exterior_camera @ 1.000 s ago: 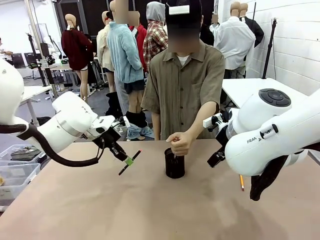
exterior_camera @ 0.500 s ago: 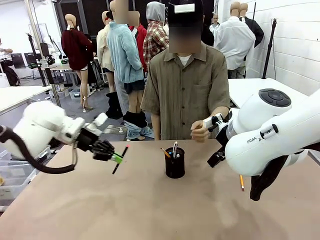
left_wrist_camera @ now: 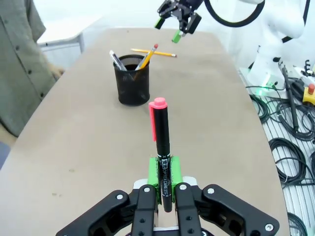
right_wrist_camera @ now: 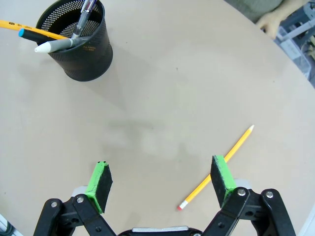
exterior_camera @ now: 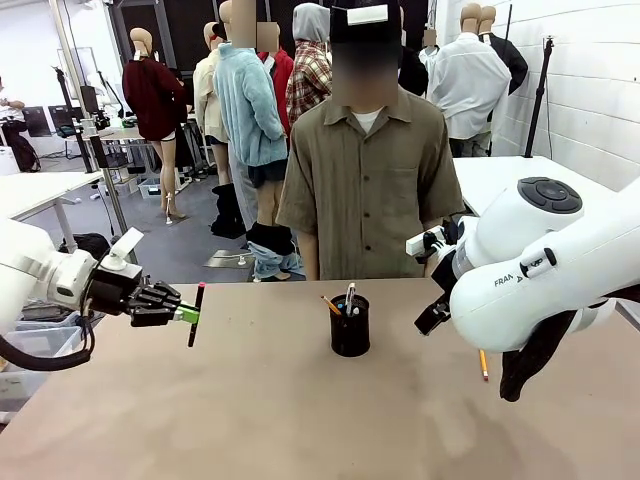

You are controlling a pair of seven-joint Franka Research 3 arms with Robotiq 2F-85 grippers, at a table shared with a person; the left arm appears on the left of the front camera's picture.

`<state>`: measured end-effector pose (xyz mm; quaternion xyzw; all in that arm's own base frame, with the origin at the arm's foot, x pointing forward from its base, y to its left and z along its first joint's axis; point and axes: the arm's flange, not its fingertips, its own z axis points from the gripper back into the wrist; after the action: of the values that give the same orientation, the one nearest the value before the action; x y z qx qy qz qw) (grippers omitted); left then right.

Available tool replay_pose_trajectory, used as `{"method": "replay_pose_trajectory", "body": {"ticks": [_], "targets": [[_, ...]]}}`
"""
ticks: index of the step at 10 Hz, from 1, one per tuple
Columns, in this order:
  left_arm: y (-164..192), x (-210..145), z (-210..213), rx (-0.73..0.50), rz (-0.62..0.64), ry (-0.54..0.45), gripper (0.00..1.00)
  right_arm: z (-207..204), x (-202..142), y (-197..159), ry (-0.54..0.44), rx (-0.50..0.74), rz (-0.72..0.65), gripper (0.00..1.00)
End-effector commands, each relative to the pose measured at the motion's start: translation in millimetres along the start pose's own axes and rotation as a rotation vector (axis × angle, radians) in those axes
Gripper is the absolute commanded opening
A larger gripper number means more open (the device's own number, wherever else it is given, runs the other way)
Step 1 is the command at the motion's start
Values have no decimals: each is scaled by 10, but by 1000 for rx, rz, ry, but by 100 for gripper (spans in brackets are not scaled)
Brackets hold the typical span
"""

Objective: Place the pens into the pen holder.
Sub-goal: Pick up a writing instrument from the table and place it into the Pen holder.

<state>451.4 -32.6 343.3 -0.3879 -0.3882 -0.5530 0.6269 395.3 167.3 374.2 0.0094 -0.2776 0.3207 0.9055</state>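
Left claw (exterior_camera: 186,315) clamped on dark red-capped pen (exterior_camera: 195,313), held at left edge of surface (exterior_camera: 300,420). Pen holder (exterior_camera: 350,325) mid-surface, other pens (right_wrist_camera: 59,43) sticking out of it. Right claw (right_wrist_camera: 162,179) spread apart, empty, over yellow pencil (right_wrist_camera: 219,164) lying right of holder.

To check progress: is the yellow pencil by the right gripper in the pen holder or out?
Out. The yellow pencil lies flat on the table, well apart from the pen holder.
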Motion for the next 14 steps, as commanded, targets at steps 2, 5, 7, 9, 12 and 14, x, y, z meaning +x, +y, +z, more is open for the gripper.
{"method": "replay_pose_trajectory", "body": {"ticks": [2, 5, 7, 9, 12, 14], "targets": [[107, 282, -357, -35, -50, -96, 0, -3, -4, 9, 1, 1, 1, 100], [209, 724, -784, -51, -35, -103, 0, -3, -4, 9, 1, 1, 1, 100], [241, 1037, -1106, -26, 73, -81, 0, -3, -4, 9, 1, 1, 1, 100], [148, 796, -853, -75, -51, -110, 0, -3, -4, 9, 1, 1, 1, 100], [279, 1050, -1201, -134, -68, -178, 0, -3, -4, 9, 1, 1, 1, 100], [460, 1206, -1414, -229, -112, -245, 0, -3, -4, 9, 1, 1, 1, 100]]}}
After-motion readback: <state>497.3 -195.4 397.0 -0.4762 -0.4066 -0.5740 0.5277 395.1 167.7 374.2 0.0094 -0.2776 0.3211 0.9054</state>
